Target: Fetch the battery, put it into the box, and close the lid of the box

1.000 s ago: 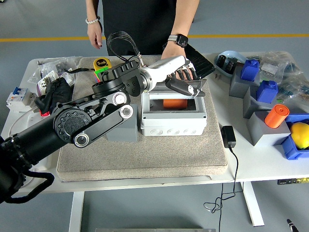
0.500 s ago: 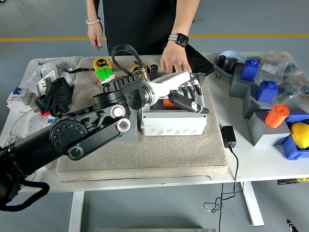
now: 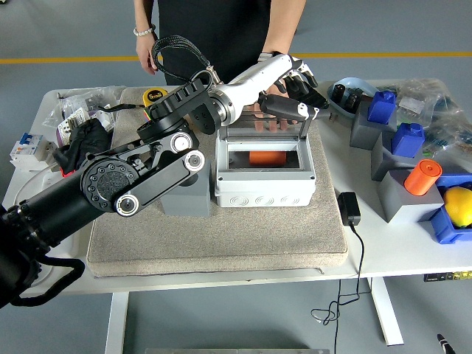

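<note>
while the lid (image 3: 259, 131) stands upright at the box (image 3: 264, 177) far edge, you risk it springing back or catching a person's hand (image 3: 267, 110) behind it. head view: left hand (image 3: 295, 88), fingers loosely curled, empty, at lid top; battery (image 3: 265, 157) inside box, below and near.

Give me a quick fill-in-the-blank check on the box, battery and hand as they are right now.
1. The orange battery lies ____ the grey box.
2. The box's clear lid stands ____.
3. The robot's ____ hand is at the lid's top edge.
4. The person's hand is ____ the lid.

Missing words: inside; open; left; behind
</note>
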Motion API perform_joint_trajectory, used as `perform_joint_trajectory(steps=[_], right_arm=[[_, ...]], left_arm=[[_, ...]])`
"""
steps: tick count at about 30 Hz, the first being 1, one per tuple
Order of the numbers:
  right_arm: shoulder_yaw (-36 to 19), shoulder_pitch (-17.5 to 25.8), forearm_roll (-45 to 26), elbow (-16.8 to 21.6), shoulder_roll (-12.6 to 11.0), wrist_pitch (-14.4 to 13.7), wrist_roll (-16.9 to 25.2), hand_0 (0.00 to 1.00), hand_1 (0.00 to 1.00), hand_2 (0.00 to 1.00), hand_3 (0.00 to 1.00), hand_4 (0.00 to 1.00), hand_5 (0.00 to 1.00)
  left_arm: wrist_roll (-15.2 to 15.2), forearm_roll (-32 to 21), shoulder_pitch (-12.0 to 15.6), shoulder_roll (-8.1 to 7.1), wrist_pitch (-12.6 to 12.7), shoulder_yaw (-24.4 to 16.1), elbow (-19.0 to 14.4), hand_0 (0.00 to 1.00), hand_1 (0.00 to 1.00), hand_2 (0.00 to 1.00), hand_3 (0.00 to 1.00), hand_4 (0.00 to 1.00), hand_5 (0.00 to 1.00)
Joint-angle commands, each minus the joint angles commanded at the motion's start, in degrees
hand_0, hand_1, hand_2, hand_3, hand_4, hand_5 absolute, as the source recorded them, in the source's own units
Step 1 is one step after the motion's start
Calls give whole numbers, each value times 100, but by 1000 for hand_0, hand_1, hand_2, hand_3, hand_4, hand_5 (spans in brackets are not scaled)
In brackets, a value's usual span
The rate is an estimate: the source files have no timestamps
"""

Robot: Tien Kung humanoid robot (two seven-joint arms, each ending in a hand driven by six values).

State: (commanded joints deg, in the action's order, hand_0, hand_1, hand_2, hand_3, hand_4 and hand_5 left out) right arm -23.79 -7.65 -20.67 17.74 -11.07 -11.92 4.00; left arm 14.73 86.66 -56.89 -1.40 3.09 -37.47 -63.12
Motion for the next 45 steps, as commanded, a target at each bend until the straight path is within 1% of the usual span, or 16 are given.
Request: perform_joint_trajectory(steps=[2, 3, 7, 9, 11, 14, 15, 20, 21, 26, 27, 32, 33, 45], right_arm=[[3, -3, -8, 1, -2, 0, 2, 725, 661, 647, 580, 983, 588], [3, -4, -10, 2, -2, 1, 3, 725, 661, 647, 580, 983, 588], [13, -5, -17, 3, -4, 4, 5, 725, 661, 647, 580, 983, 588], [14, -8, -13, 3, -4, 4, 4, 726, 661, 647, 580, 983, 587], [-2, -4, -1, 7, -5, 1, 8, 726, 661, 647, 580, 983, 587], [1, 4, -19, 8, -5, 9, 11, 726, 661, 647, 580, 983, 587], [1, 5, -18, 8, -4, 9, 12, 725, 661, 646, 580, 983, 587], [-14, -6, 13, 12, -3, -2, 11, 725, 661, 646, 580, 983, 587], [-19, -6, 17, 15, -3, -3, 13, 726, 661, 646, 580, 983, 587], [-23, 0, 4, 14, 2, -1, 17, 726, 661, 646, 580, 983, 587], [-25, 0, 11, 14, 2, -2, 17, 725, 662, 647, 580, 983, 587], [-29, 9, 7, 17, 1, 3, 19, 725, 662, 647, 580, 983, 587], [-28, 10, 6, 16, 2, 3, 19, 725, 661, 647, 580, 984, 587], [-34, 9, 18, 22, 3, 4, 18, 725, 661, 647, 580, 985, 588]], left_arm=[[-121, 143, -42, 34, 96, 125, 229, 807, 816, 767, 761, 988, 491], [-168, 210, -53, 47, 139, 178, 309, 911, 899, 830, 808, 992, 489], [-145, 326, -78, 74, 125, 373, 530, 911, 899, 830, 808, 992, 489], [-27, 403, -74, 77, 12, 449, 598, 904, 883, 815, 796, 990, 493], [152, 412, -53, 65, -156, 487, 589, 904, 883, 815, 796, 990, 493], [320, 401, -21, 29, -300, 509, 441, 904, 883, 815, 796, 990, 493], [330, 382, -15, 20, -306, 509, 403, 703, 727, 689, 711, 997, 498], [467, 412, 24, 7, -395, 527, 209, 703, 727, 689, 711, 997, 498], [495, 407, 33, 3, -414, 532, 166, 607, 675, 654, 661, 998, 510], [594, 352, 82, -30, -482, 530, -99, 607, 675, 654, 661, 998, 510], [615, 342, 89, -35, -499, 534, -133, 491, 635, 635, 630, 998, 508], [683, 208, 143, -65, -572, 587, -309, 491, 635, 635, 630, 998, 508], [686, 178, 155, -64, -581, 599, -316, 473, 629, 631, 624, 998, 507], [704, 29, 276, -59, -642, 782, -280, 459, 622, 629, 622, 998, 505]])
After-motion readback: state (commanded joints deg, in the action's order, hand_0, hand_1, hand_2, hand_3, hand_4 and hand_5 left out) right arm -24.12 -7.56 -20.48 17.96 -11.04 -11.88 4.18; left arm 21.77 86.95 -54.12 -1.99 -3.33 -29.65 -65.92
